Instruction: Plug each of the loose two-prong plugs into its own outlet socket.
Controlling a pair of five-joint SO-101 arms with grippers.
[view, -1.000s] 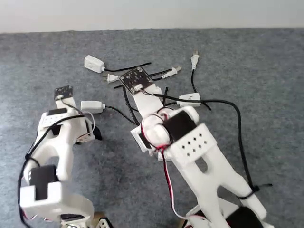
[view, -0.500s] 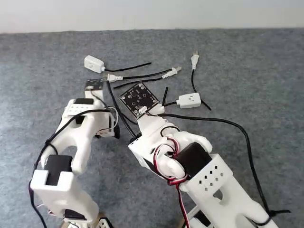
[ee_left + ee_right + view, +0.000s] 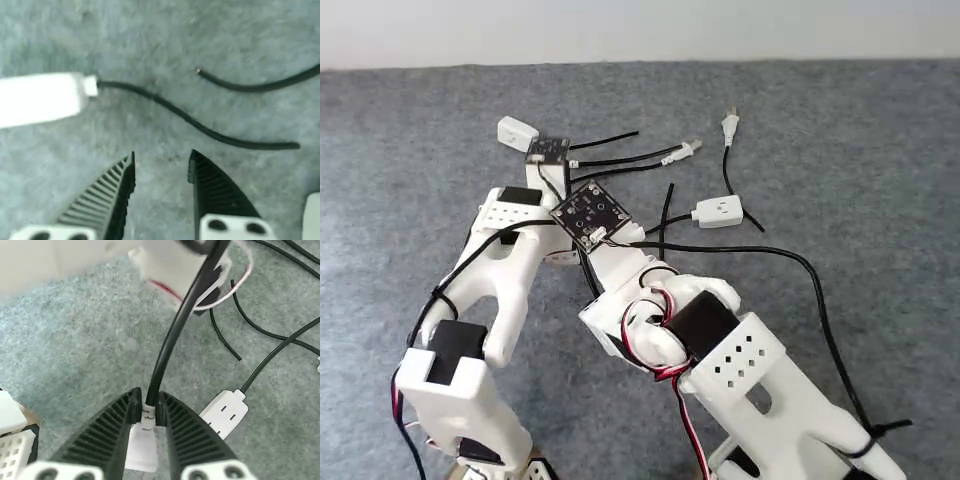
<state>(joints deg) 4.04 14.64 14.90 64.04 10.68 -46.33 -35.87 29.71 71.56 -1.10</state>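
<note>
Plugs: One small two-prong plug [image 3: 688,150] and the other plug [image 3: 728,124] lie apart at the far side of the table [image 3: 880,150], each on a thin black cord.
Sockets: An outlet socket [image 3: 718,210] lies near the middle of the table, just beside the right gripper's jaws in the right wrist view [image 3: 225,412]. A second socket [image 3: 516,132] lies far on the left, and it shows in the left wrist view as a white block [image 3: 40,100].
Handling: I judge these parts light and hard, of smooth plastic, so they can slip or turn in the jaws. The cords are soft and springy and may pull a part aside.
Where to hold: Best on the flat sides of the moulded body, close behind the prongs, and not on the cord.
Right jaws: The right gripper [image 3: 148,395] has its jaws narrow, clamped on a white cord end [image 3: 140,450] just where the black cord leaves it. I cannot tell if this piece is a plug or a socket.
Left jaws: The left gripper [image 3: 161,157] has its jaws parted moderately and holds nothing. It is above the table, near the second socket's cord but not touching it.
</note>
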